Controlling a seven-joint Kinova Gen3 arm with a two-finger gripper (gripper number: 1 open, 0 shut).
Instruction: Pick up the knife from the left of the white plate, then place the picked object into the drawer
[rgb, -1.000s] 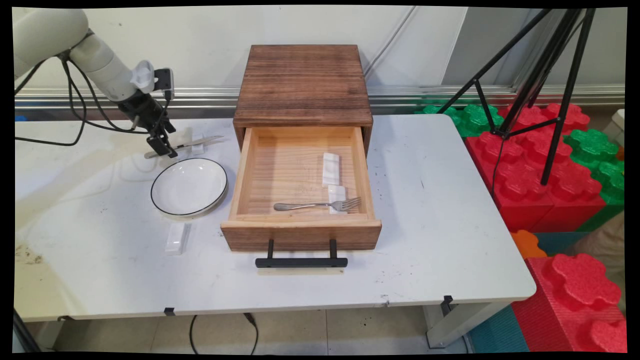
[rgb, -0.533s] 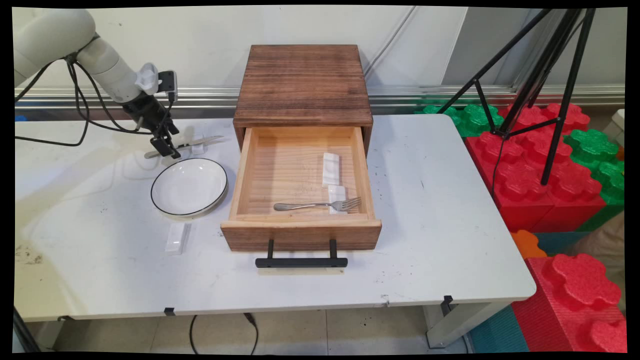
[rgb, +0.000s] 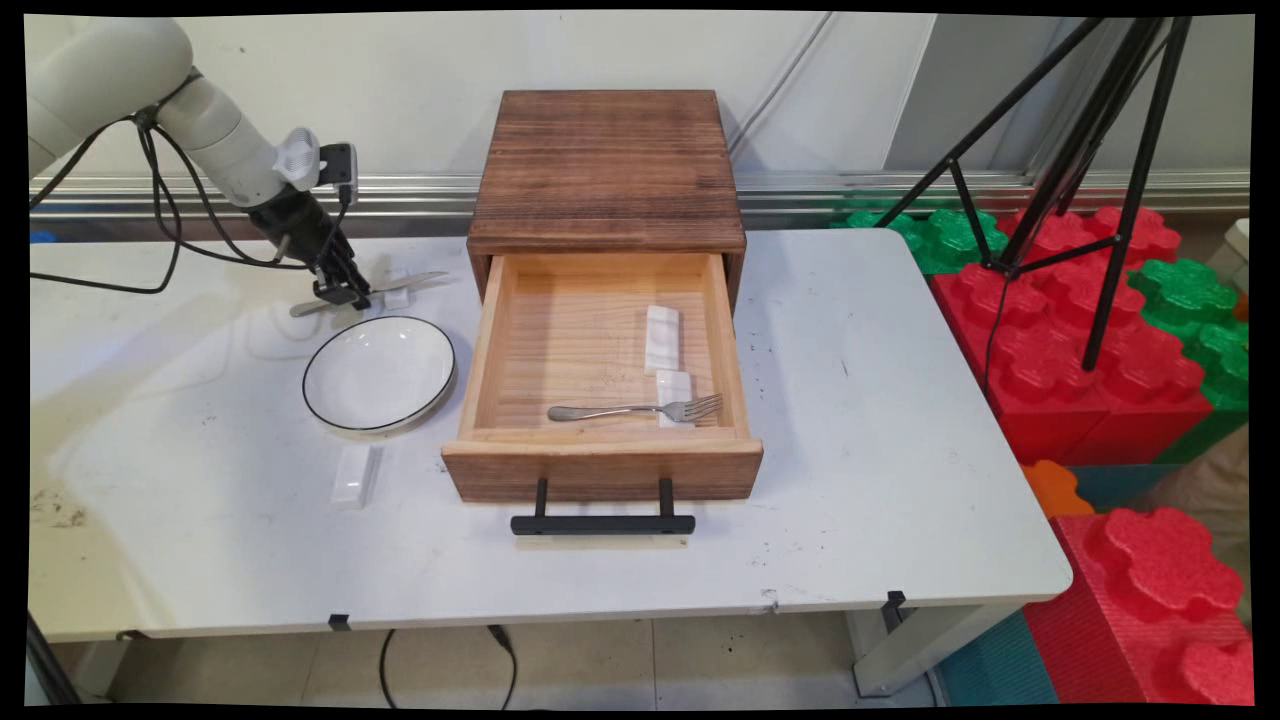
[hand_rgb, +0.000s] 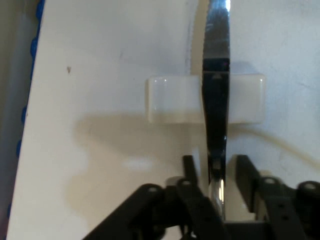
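Hand view: end effector (hand_rgb: 216, 170) fingers apart astride knife (hand_rgb: 216, 90) handle, bare table (hand_rgb: 100, 60) beside

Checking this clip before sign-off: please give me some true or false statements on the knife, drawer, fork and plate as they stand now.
1. The black two-finger gripper straddles the handle of the silver table knife. True.
2. The knife lies across a small white rectangular rest. True.
3. The wooden drawer with the black bar handle is shut. False: it is pulled open.
4. The silver fork lies on the white round plate with the dark rim. False: it lies inside the drawer, tines on a white rest, and the plate is empty.
5. The plate sits left of the drawer. True.
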